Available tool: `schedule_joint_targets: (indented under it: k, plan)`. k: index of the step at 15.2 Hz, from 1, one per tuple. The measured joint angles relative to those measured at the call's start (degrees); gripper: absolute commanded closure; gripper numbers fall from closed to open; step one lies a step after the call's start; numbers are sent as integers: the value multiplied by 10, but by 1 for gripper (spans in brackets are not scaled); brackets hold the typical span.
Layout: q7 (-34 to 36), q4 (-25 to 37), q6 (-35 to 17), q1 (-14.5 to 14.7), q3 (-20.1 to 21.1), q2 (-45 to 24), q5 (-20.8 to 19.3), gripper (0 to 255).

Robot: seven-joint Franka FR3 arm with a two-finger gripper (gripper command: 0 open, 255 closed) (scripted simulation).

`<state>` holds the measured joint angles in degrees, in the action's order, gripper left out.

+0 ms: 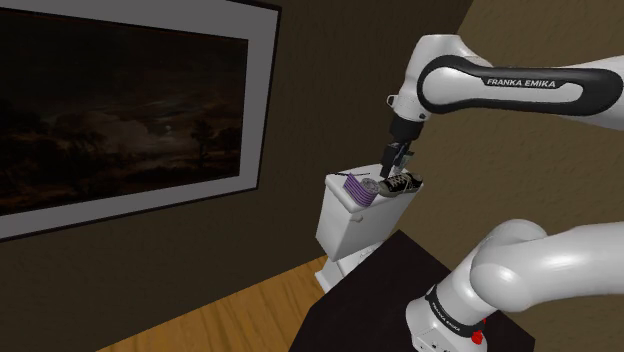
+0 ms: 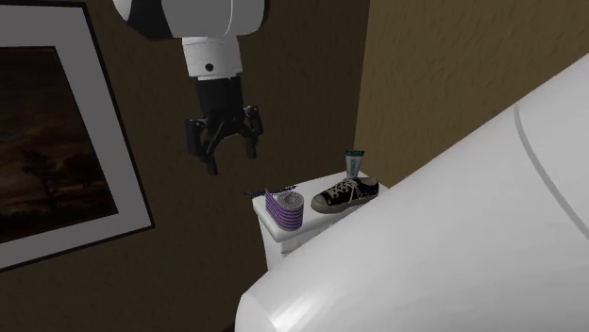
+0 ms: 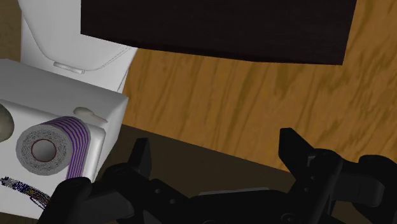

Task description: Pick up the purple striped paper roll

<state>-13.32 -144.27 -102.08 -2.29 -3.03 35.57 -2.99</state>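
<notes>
The purple striped paper roll [image 2: 283, 209] stands on its end on the lid of a white toilet tank [image 2: 283, 243], its hollow core facing up. My black gripper [image 2: 225, 156] hangs open above the tank with nothing between its fingers. In the second exterior view it sits up and to the left of the roll. In the shoulder view the gripper [image 1: 393, 165] hovers just above the roll [image 1: 358, 187] and the shoe beside it. From the wrist camera the roll [image 3: 51, 146] lies outside the left finger [image 3: 140, 156], not between the fingers.
A black sneaker [image 2: 344, 195] lies on the tank lid beside the roll, with a small upright tube [image 2: 354, 164] behind it and a thin speckled item [image 3: 22, 188] near the roll. Brown walls and a framed dark picture [image 1: 120, 110] stand behind. Wooden floor [image 3: 242, 95] lies below.
</notes>
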Motion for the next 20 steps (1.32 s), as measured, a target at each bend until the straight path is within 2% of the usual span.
schedule_joint_targets:
  k: [7,11,15,20]
  plan:
    - [-36,-23,-141,-23,-42,-97,-25,0]
    - [-65,-8,-222,-35,-70,-181,-31,0]
    - [-93,15,-291,-43,-92,-260,-24,0]
    - [-143,61,-370,-56,-114,-373,8,0]
